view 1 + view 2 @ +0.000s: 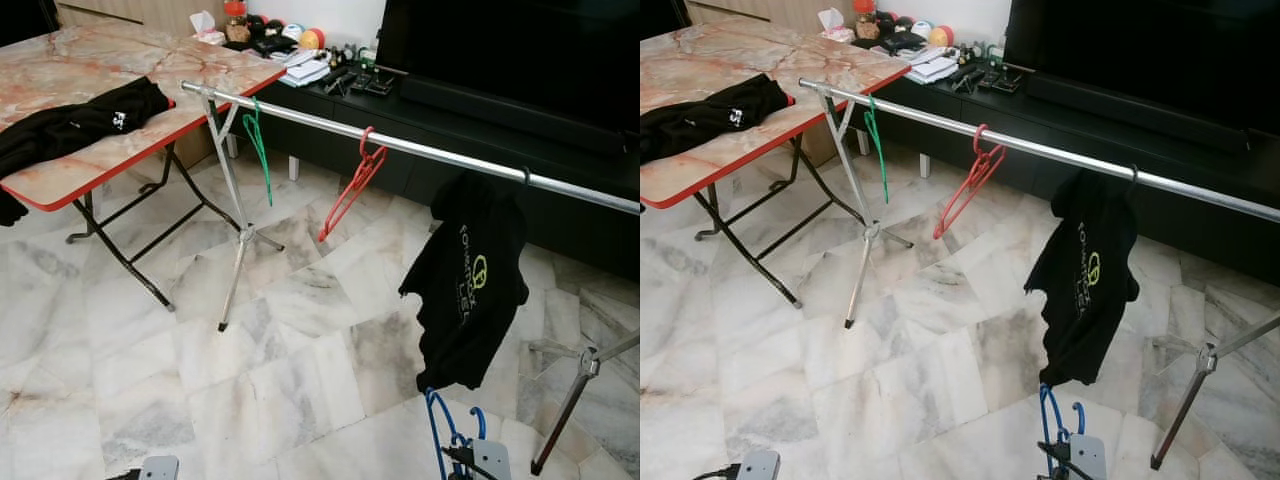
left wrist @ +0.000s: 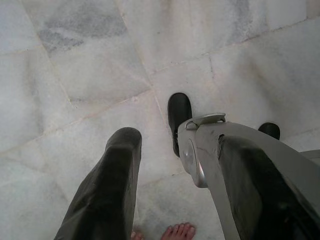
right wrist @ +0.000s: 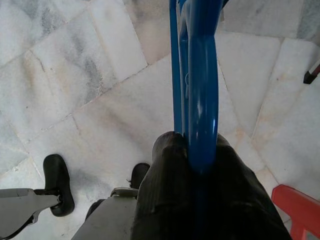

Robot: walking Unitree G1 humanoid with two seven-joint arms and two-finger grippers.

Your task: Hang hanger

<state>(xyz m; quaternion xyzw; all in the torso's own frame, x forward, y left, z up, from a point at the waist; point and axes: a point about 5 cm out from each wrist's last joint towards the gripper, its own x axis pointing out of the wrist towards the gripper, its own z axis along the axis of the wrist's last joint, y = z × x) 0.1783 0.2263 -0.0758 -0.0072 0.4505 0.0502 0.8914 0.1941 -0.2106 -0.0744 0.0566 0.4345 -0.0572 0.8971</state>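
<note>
Below rail [image 1: 420, 150] | right hand [image 3: 192, 160] clamps blue hanger [image 3: 200, 75] | toes [image 2: 179, 232]

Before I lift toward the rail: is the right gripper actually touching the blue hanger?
Touching. The right wrist view shows the right gripper with both black fingers pressed against the blue hanger, no gap.

A blue hanger [image 3: 200, 75] sits pinched between the right end effector's [image 3: 192, 165] black fingers [image 3: 165, 195]. Ahead of it, the silver rail [image 1: 420, 150] carries a green hanger [image 1: 259, 148], a red hanger [image 1: 352, 190] and a black shirt [image 1: 468, 290] with yellow-green print. The floor [image 1: 280, 340] is white, grey-veined marble; the surface [image 1: 100, 70] is pinkish marble pattern, edged red
</note>
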